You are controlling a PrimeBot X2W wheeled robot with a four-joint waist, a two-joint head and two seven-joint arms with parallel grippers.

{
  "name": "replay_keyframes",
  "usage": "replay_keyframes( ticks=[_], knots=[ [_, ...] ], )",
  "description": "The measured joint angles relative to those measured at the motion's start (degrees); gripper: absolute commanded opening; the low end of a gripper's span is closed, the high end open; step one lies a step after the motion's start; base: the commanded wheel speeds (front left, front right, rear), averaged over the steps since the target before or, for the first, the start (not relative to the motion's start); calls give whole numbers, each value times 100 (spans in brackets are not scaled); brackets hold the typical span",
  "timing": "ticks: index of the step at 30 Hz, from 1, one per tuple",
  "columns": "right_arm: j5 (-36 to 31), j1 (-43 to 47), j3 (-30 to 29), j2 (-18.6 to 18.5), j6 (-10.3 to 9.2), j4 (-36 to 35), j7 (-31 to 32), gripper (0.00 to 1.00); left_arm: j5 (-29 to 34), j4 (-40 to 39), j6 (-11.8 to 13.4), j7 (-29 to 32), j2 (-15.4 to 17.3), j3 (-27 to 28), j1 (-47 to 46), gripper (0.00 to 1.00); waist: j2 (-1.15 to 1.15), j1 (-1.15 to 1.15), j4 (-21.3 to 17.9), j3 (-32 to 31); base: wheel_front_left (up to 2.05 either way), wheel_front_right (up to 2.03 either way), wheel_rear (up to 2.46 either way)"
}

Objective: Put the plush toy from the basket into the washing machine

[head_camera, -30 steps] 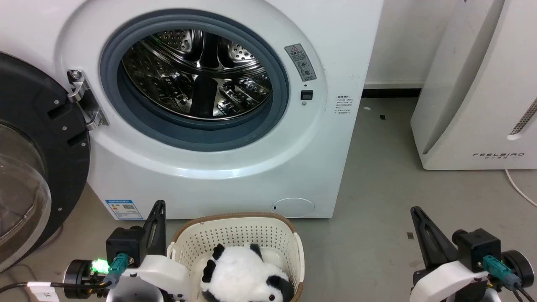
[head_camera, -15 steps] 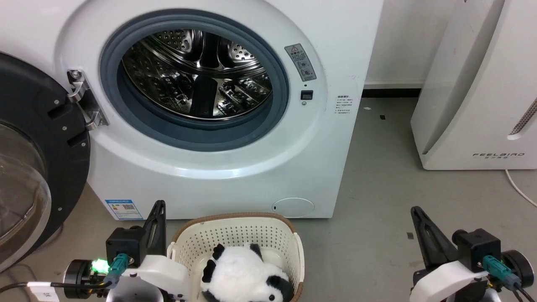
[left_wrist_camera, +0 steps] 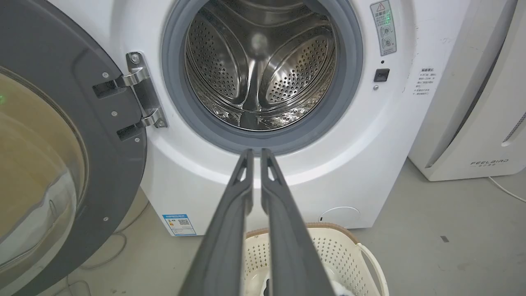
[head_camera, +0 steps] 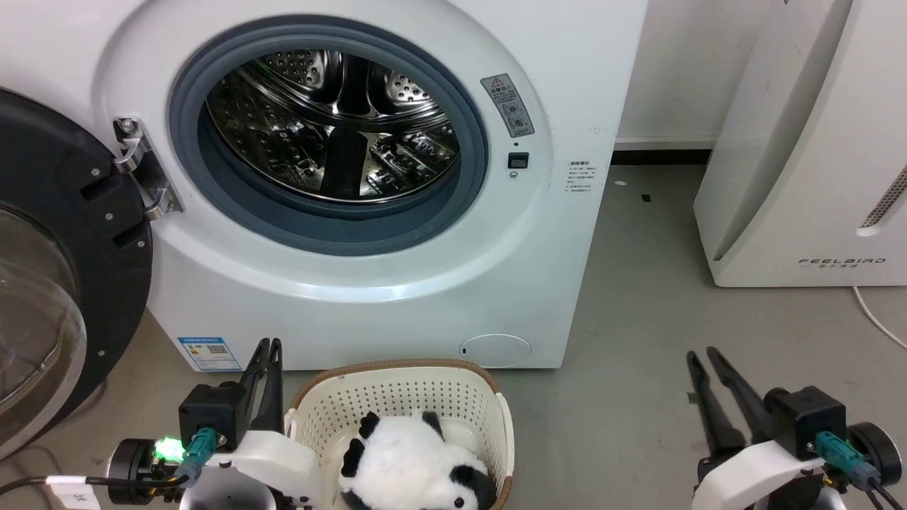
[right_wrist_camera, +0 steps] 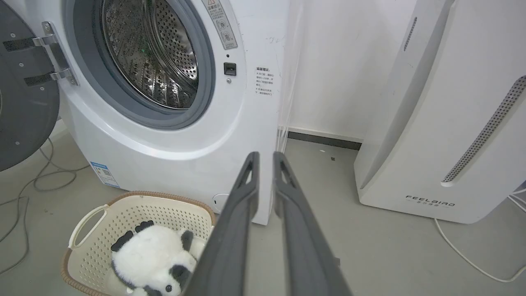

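**Panda in the basket, both hands loose and empty before the open washer**

Nearest the robot, the plush toy [head_camera: 407, 460] lies inside the basket [head_camera: 397, 367]. Its white body takes up the near part of the basket, and its black ears and limbs rest against the perforated wall. The basket stands on the grey floor [head_camera: 638, 319], just in front of the washing machine [head_camera: 397, 283] and below its lower front panel.

The left hand [head_camera: 269, 345] sits just beside the basket's left rim, fingers pointing up toward the machine. The fingers are parted by a narrow slit and grasp nothing. In the left wrist view their tips line up with the lower edge of the rubber ring [head_camera: 319, 230]. The right hand [head_camera: 701, 354] is well apart from the basket, off to the right over bare floor. Its two long fingers are released a little from each other and are also empty.

Beyond the hands the washing machine's front rises. Its dark round door [head_camera: 42, 283] is swung wide open to the left on a steel hinge [head_camera: 142, 170]. The grey ring frames the opening, and the perforated steel drum [head_camera: 333, 127] shows through it.

Farthest to the right, a white appliance [head_camera: 801, 177] marked FEELBIRD stands near the wall, apart from the machine. A pale cable [head_camera: 875, 319] lies on the floor beside it
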Motion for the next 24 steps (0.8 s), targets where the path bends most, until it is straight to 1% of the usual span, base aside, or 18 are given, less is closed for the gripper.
replay_keyframes(
  ticks=[12,24],
  knots=[
    [109,0,-102,0,0,-13,-86,100,-4,65,62,-90,0,-80,-14,100,0,0,-10,63,0,0,0],
    [207,-19,-136,0,0,-36,-220,100,-58,737,71,-234,0,-236,-367,100,0,0,-97,333,0,0,0]
  ],
)
